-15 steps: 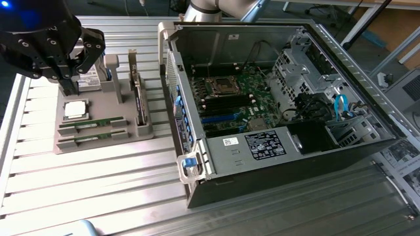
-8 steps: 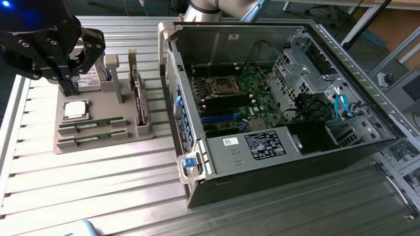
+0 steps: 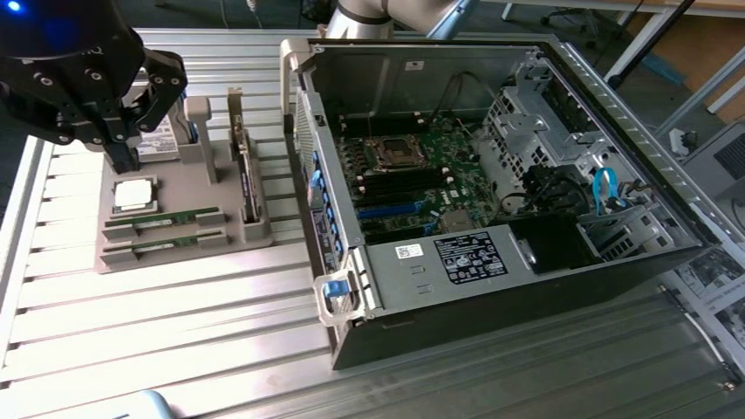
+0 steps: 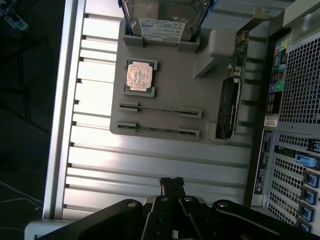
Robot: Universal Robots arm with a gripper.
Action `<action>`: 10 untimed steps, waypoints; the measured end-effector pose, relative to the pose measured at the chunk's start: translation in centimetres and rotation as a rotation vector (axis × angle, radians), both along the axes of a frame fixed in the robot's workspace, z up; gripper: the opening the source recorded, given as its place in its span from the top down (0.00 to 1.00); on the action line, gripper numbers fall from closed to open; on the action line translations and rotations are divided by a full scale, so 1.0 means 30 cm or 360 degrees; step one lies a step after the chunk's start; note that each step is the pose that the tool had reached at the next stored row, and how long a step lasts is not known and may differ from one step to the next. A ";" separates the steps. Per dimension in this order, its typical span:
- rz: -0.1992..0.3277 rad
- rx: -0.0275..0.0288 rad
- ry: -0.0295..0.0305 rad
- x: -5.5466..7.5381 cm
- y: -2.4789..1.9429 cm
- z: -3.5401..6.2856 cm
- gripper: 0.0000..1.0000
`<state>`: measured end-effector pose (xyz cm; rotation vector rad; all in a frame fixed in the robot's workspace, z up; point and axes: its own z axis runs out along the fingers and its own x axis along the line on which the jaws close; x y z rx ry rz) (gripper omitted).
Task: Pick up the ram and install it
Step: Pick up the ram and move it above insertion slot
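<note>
Right up close, the black gripper (image 4: pixel 172 182) hung in the air above the slatted metal surface (image 4: pixel 150 167), its fingers (image 3: pixel 121 157) pressed tight together with nothing between them. Just past the fingertips lay bare slats, and then came the grey holder tray (image 4: pixel 172 75). First in line from the fingers was the nearer ram stick (image 4: pixel 159 130), a thin green strip seated in its slot. Right behind it, parallel and just apart, was the second ram stick (image 4: pixel 161 109) in a slot of its own. Neither one was touched, and which of the two was the target, you couldn't tell. Further out on the same tray sat the square silver processor (image 4: pixel 139 76). Beyond that, at the tray's far end, was the hard drive (image 4: pixel 162 22) with its white label, held in its cradle. Off to the side of the sticks, toward the computer, an expansion card (image 4: pixel 229 107) stood on edge in the tray. Farthest from the fingers, well apart, stood the computer case (image 3: pixel 524 301) with its side open. The green motherboard (image 3: pixel 425 179) showed inside, with its processor socket (image 3: pixel 390 150) and blue slots (image 3: pixel 386 212) just beside it, and a blue cable (image 3: pixel 604 190) looped deeper in.
</note>
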<state>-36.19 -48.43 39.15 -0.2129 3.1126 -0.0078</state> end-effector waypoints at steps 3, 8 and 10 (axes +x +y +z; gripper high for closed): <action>0.0020 -0.00059 0.00000 0.000 0.000 0.000 0.89; 0.0061 -0.00189 0.00000 0.000 0.000 -0.001 0.89; 0.0078 -0.00243 0.00001 0.000 0.000 -0.001 0.89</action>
